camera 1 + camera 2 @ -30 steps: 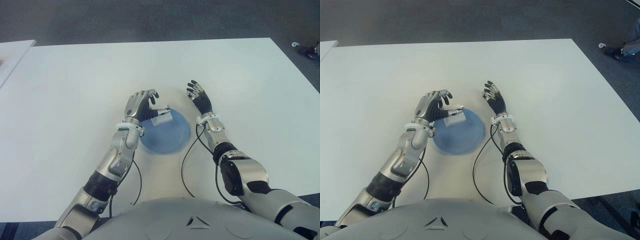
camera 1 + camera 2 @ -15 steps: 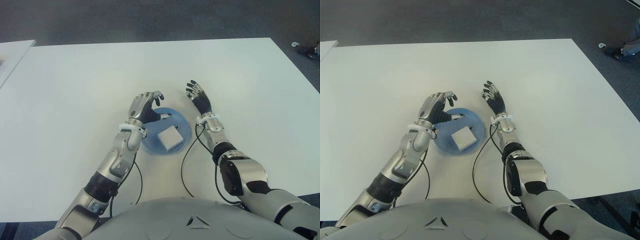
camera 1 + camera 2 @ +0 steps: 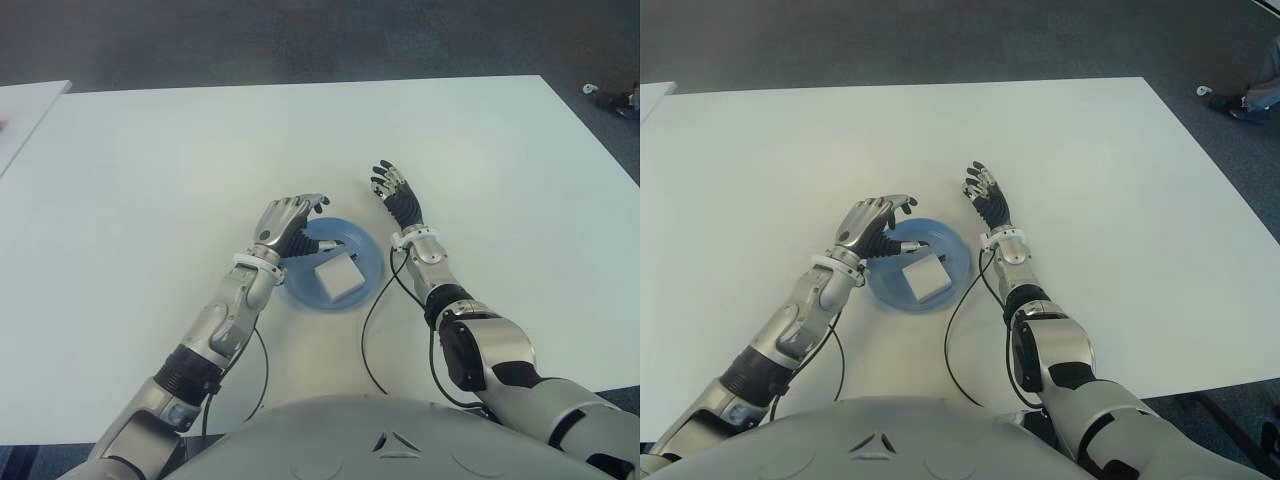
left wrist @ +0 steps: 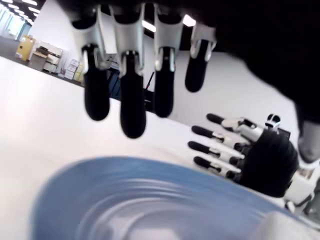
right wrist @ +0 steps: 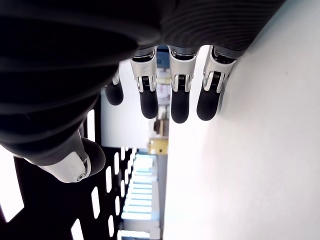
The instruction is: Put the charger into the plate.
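A white cube-shaped charger (image 3: pixel 337 279) lies inside the blue plate (image 3: pixel 368 261) at the middle of the white table. My left hand (image 3: pixel 284 221) hovers over the plate's left rim, fingers loosely spread and empty; the left wrist view shows its fingertips (image 4: pixel 132 117) above the blue plate (image 4: pixel 125 200) with nothing held. My right hand (image 3: pixel 397 197) shows just right of the plate with fingers extended and nothing between them (image 5: pixel 165 102).
The white table (image 3: pixel 150 170) spreads wide on all sides. Thin black cables (image 3: pixel 372 330) run from both wrists toward the table's near edge. A second white surface (image 3: pixel 20 110) stands at the far left. A person's shoe (image 3: pixel 1230 103) shows on the floor at far right.
The left hand let go of the charger, which dropped into the plate, then opened and drew slightly back to the left. The right hand stayed put.
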{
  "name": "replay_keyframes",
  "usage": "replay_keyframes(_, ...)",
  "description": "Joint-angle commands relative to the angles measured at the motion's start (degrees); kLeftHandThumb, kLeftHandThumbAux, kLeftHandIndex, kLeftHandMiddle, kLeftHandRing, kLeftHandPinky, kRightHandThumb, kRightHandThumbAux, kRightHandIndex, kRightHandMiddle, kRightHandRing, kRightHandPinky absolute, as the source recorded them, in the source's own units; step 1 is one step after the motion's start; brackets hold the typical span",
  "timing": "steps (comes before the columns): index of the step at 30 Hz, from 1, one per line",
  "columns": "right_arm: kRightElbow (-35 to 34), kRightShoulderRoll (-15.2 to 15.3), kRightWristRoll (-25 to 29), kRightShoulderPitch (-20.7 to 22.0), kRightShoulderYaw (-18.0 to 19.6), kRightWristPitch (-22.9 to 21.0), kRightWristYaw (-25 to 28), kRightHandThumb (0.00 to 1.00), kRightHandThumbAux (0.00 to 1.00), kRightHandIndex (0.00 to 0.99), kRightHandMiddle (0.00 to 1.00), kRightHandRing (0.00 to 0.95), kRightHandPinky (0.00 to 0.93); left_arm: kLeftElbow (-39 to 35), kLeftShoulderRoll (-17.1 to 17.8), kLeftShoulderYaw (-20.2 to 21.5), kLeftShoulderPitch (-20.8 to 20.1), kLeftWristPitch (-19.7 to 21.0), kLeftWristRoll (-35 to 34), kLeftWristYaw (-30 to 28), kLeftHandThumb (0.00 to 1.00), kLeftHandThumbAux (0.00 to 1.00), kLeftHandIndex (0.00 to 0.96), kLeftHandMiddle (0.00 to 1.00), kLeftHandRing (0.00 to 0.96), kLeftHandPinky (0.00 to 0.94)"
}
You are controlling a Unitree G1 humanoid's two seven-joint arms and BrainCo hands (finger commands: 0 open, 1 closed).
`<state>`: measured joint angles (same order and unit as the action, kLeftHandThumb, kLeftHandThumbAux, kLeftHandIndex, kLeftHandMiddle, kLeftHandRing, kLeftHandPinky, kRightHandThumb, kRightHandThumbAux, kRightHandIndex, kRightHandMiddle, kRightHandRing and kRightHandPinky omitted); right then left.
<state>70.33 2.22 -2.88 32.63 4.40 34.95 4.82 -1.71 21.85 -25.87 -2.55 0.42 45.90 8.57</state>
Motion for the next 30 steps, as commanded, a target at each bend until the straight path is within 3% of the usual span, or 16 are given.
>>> replay_keyframes(1, 3.01, -0.68, -0.62, -3.00, -0.54, -5.17, 0.32, 0.056, 0.582, 0.016, 0.150, 0.143, 0.120, 1.16, 0.43, -0.37, -0.15, -2.28, 2.08, 1.69, 0.289, 0.300, 0.087, 0.115, 0.143, 0.191)
replay_keyframes(7, 3.06, -0.60, -0.75, -2.98, -0.68, -5.06, 0.17, 0.068, 0.586, 0.015, 0.151, 0.141, 0.112, 1.03, -0.29, 0.84, 0.36, -2.92, 2.12, 3.38, 0.223, 0.304, 0.042, 0.060, 0.076, 0.121)
replay_keyframes(11, 3.08, -0.54, -0.72, -3.01, -0.82, -4.96, 0.24, 0.074, 0.588, 0.014, 0.151, 0.140, 0.109, 1.32, -1.74, 2.72, 0.98, -5.11, -2.08, 4.51, 0.189, 0.351, 0.031, 0.057, 0.060, 0.094)
replay_keyframes(15, 3.18, -0.47, -0.59, -2.96, -0.82, -4.97, 0.36, 0.078, 0.587, 0.013, 0.151, 0.138, 0.109, 5.35, -3.57, 6.86, 0.12, -11.21, -11.89, 4.31, 0.159, 0.419, 0.028, 0.055, 0.050, 0.064)
replay_keyframes(19, 3.24, -0.36, -0.33, -2.98, -0.61, -4.95, 0.52, 0.083, 0.591, 0.013, 0.151, 0.140, 0.120, 18.87, -5.27, 15.99, -5.37, -19.98, -29.23, -0.05, 0.114, 0.480, 0.028, 0.049, 0.040, 0.041)
replay_keyframes(23, 3.21, -0.30, -0.17, -3.02, -0.46, -5.03, 0.56, 0.088, 0.590, 0.015, 0.152, 0.144, 0.126, 27.76, -7.77, 21.77, -8.72, -26.29, -40.47, -3.62, 0.072, 0.538, 0.031, 0.039, 0.025, 0.018)
replay_keyframes(30, 3.19, -0.44, 0.38, -2.99, 0.00, -5.49, 0.70, 0.084, 0.584, 0.019, 0.152, 0.146, 0.130, 40.38, -10.37, 31.49, -12.66, -31.75, -55.95, -12.97, 0.012, 0.600, 0.043, 0.045, 0.026, 0.034)
